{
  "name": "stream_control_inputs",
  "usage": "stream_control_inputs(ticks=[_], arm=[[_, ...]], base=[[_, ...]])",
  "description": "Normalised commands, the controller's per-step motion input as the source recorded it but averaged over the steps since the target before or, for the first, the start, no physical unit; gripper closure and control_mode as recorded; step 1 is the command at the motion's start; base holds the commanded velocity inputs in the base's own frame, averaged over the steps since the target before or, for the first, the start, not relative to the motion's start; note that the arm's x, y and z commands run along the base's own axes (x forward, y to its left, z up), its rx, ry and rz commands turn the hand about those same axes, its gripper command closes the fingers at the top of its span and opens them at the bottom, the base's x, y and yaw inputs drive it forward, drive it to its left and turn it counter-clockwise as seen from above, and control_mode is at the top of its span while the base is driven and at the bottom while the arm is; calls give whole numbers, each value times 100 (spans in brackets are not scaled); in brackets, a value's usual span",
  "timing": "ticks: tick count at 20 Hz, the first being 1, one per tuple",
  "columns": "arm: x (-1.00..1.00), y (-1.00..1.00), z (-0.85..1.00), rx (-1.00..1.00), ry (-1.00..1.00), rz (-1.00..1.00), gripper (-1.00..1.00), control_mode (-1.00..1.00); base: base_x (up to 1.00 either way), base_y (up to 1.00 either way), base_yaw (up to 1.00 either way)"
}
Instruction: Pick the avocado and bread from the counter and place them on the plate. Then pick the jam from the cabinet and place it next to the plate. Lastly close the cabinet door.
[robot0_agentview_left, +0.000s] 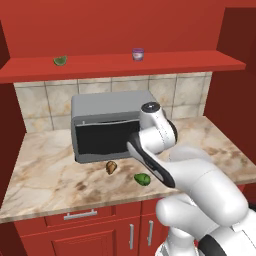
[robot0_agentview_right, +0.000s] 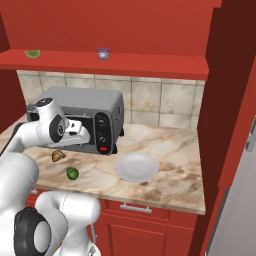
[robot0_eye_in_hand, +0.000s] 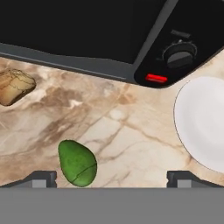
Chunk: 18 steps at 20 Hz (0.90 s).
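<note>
Clearly nothing is sitting on the plate (robot0_agentview_right: 136, 167) yet: avocado (robot0_eye_in_hand: 78, 162) and bread (robot0_eye_in_hand: 14, 86) are lying at its nine o'clock on the bench (robot0_agentview_right: 170, 150), jam (robot0_agentview_right: 103, 54) is waiting shelved, and the hand (robot0_eye_in_hand: 111, 178) is hovering wide open, empty.

The marble worktop (robot0_agentview_right: 170, 145) carries the toaster oven (robot0_agentview_right: 80, 120), bread (robot0_agentview_right: 58, 156), avocado (robot0_agentview_right: 73, 173) and plate (robot0_agentview_right: 137, 167), all apart. On the red shelf (robot0_agentview_right: 150, 65) stand the jam (robot0_agentview_right: 103, 54) and what looks like a pale green wedge (robot0_agentview_right: 33, 53).
</note>
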Motion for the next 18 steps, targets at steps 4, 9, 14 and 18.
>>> stream_control_inputs(ticks=[4,9,14,18], arm=[[0,11,-13,1,1,7,-100,-100],[0,9,-17,2,2,7,-100,-100],[-8,1,-17,3,0,10,-100,-100],[-16,1,-19,3,0,8,-100,-100]], base=[[0,0,0],[0,0,0],[0,0,0],[0,0,0]])
